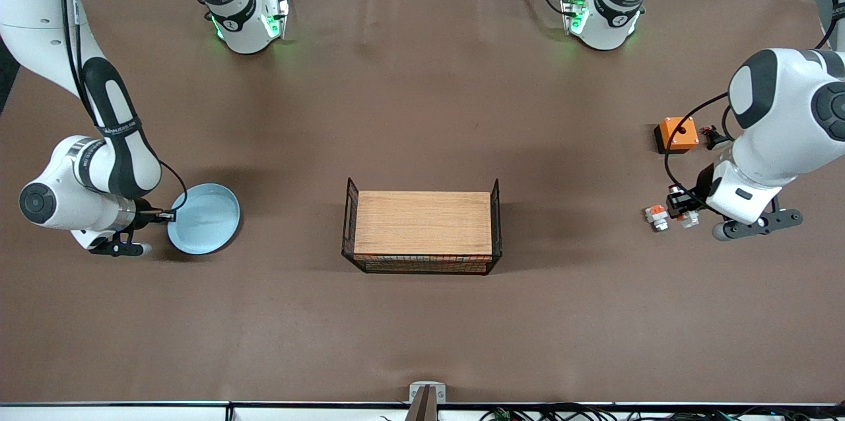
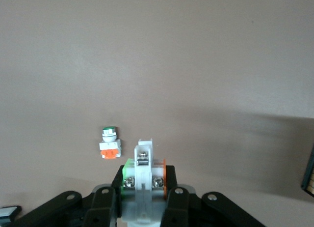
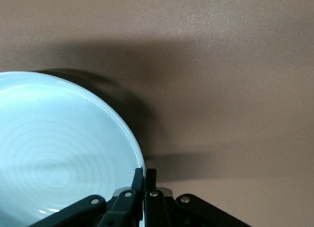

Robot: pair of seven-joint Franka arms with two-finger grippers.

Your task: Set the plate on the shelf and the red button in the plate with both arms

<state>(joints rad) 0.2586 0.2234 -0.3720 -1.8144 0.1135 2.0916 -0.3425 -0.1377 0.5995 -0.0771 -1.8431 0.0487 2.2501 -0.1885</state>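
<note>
The pale-blue plate (image 1: pixel 204 218) lies toward the right arm's end of the table. My right gripper (image 1: pixel 165 215) is shut on its rim, one finger inside the rim and one outside. In the right wrist view the plate (image 3: pixel 59 153) fills one side, and the right gripper (image 3: pixel 145 174) pinches its edge. My left gripper (image 1: pixel 682 207) is raised at the left arm's end of the table, shut on the red button (image 1: pixel 688 218). In the left wrist view the red button (image 2: pixel 143 163) is a white block with a green side and an orange side, and the left gripper (image 2: pixel 143 177) clamps it.
A shorter white block with an orange part (image 1: pixel 655 216) (image 2: pixel 110 143) sits beside the held button. An orange box (image 1: pixel 676 134) stands farther from the front camera. A wire basket (image 1: pixel 422 268) holding a wooden board (image 1: pixel 422 222) sits mid-table.
</note>
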